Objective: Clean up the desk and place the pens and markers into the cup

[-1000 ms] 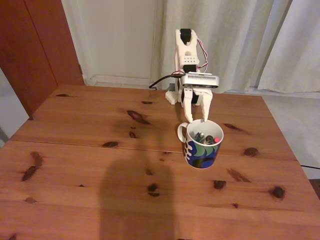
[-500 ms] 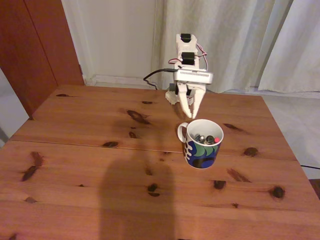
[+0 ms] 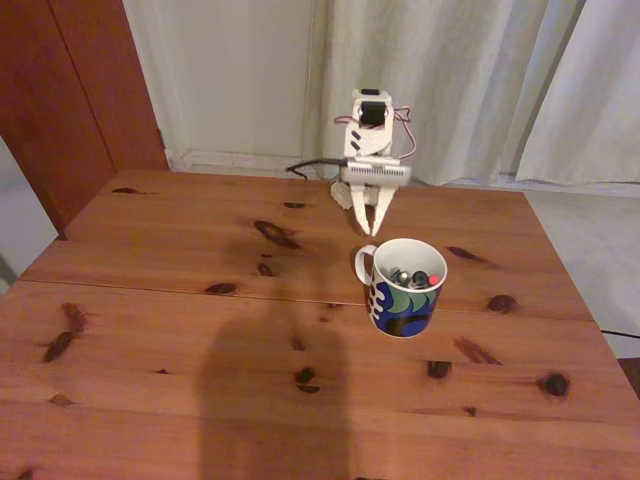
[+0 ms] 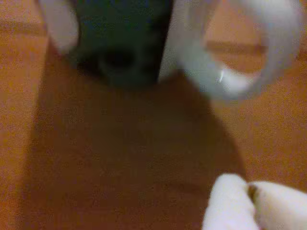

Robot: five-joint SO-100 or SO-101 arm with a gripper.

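Observation:
The white mug with blue, green and black waves (image 3: 402,287) stands right of centre on the reddish-brown pine desk (image 3: 200,330). Inside it I see pen ends (image 3: 413,277), one with a red tip; the barrels are hidden by the wall. My white gripper (image 3: 372,226) hangs just behind the mug near its handle, fingers together and empty. In the wrist view the mug's dark side (image 4: 122,43) and white handle (image 4: 240,52) are blurred at the top, and my fingertips (image 4: 230,206) meet at the bottom right, the gripper (image 4: 249,191) shut.
The arm's base (image 3: 350,190) and a black cable (image 3: 310,168) sit at the desk's far edge before pale curtains. A dark shadow (image 3: 270,400) falls across the front of the desk. A wooden door panel (image 3: 70,90) stands at the left.
The gripper has pulled back from above the mug's rim toward the arm's base and dropped lower, and its fingers have closed from open to shut. The mug has not moved.

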